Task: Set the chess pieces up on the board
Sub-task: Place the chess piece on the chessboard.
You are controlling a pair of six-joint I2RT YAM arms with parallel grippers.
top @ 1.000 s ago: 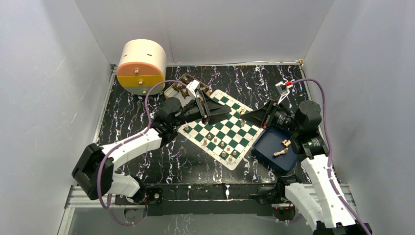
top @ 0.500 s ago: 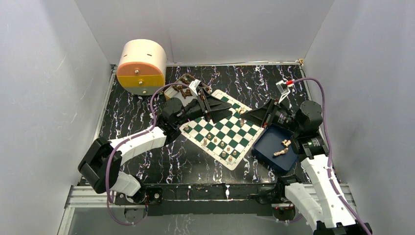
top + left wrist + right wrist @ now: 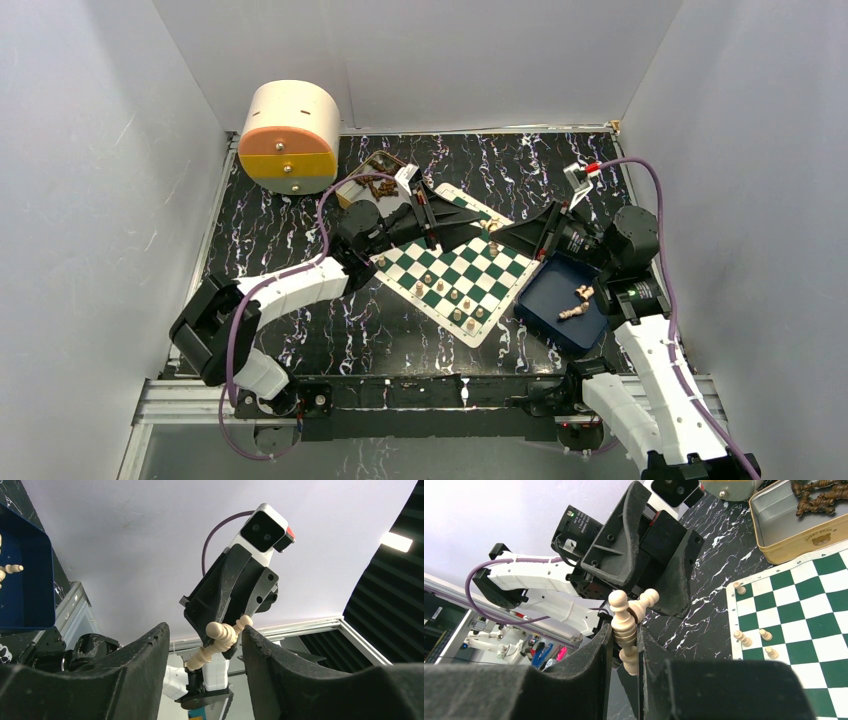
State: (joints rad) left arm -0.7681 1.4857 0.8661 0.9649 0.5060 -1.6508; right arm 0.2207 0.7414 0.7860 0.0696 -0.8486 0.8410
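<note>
1. Your right gripper (image 3: 624, 637) is clamped on a tan held piece (image 3: 220, 636), up in the air over the far right edge of the board (image 3: 470, 262). The piece sits at the fingertips and both its ends poke out, which leaves the other arm something to take.
2. Your left gripper (image 3: 205, 632) faces it from across that same edge. Its jaws are apart, one on either side of the protruding head. One finger looks just beside the tip and the other is clear of it. This looks like a hand-over, probably to get a grip that lets the piece go down upright.
3. A second slim piece lies across the first one in the clamp. Both wrist views show this.
4. A few chess pieces (image 3: 458, 315) already stand on the board, mostly toward its near corner. More lie in the blue tray (image 3: 550, 295) just beside the board's right corner, so plenty of the set-up remains.
</note>
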